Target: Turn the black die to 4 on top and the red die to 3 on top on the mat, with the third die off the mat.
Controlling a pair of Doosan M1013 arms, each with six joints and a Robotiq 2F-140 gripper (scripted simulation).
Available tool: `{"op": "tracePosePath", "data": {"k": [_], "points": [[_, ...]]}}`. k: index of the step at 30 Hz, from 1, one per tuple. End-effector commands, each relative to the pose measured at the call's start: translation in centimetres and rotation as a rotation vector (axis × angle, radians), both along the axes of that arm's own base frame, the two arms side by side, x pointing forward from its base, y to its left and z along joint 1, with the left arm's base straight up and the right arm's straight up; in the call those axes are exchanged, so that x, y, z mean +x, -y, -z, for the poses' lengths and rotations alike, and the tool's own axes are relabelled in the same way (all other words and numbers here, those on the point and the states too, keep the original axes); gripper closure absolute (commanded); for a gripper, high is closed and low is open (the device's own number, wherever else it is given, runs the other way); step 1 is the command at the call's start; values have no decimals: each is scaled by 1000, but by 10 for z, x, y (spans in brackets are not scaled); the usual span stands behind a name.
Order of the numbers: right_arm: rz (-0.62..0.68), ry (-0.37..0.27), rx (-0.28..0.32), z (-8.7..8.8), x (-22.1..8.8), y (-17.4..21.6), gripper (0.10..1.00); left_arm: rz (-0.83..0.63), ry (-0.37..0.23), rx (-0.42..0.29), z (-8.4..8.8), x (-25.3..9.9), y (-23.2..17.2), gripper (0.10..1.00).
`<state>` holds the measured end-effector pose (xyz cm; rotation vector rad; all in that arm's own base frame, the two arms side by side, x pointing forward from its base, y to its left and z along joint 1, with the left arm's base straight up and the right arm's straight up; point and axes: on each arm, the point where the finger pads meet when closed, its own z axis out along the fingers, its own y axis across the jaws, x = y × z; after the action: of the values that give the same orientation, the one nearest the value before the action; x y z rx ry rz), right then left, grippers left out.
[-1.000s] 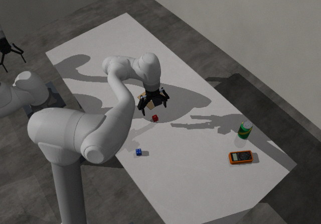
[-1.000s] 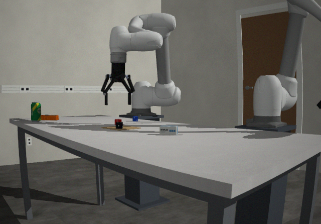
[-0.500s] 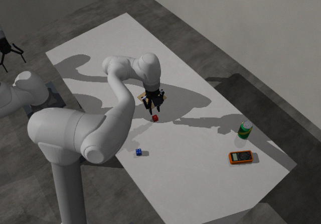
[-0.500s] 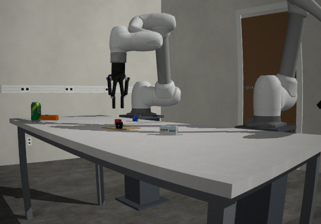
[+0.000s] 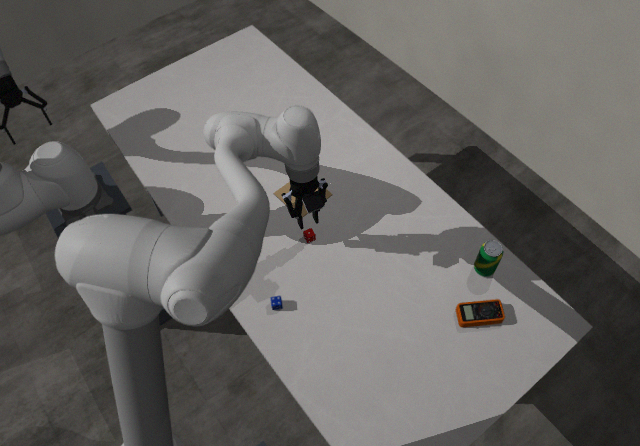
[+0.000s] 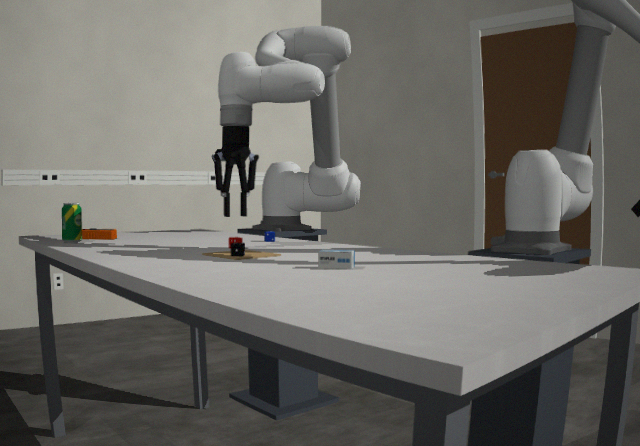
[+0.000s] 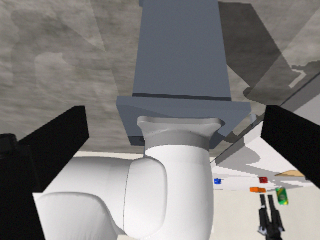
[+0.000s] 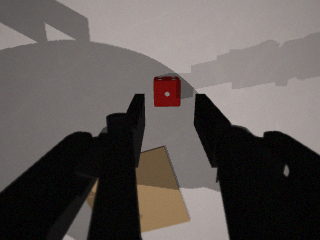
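Top view: black die hidden behind R gripper [image 5: 308, 224] [image 6: 235, 216] [image 8: 169, 95]; mat [image 5: 281, 193] [image 6: 263, 255] [image 8: 167, 207] partly covered too. L gripper [image 5: 32, 132] arm cut off at pic edge. R wrist view: mat partly behind fingers. Exterior: blue die [image 5: 276, 302] [image 6: 269, 236] [image 7: 217, 181] pips too small to read.
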<state>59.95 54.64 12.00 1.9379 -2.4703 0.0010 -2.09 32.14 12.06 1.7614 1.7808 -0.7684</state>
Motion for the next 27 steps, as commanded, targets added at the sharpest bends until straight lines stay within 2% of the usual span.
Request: {"op": "tracePosePath", "data": {"k": [1,13,27], "points": [[0,1,2,0,0,0,747,0,0,1,0,0,0,98],[0,1,2,12,0,0,747,0,0,1,0,0,0,98],[0,1,2,34,1,0,747,0,0,1,0,0,0,98]]}}
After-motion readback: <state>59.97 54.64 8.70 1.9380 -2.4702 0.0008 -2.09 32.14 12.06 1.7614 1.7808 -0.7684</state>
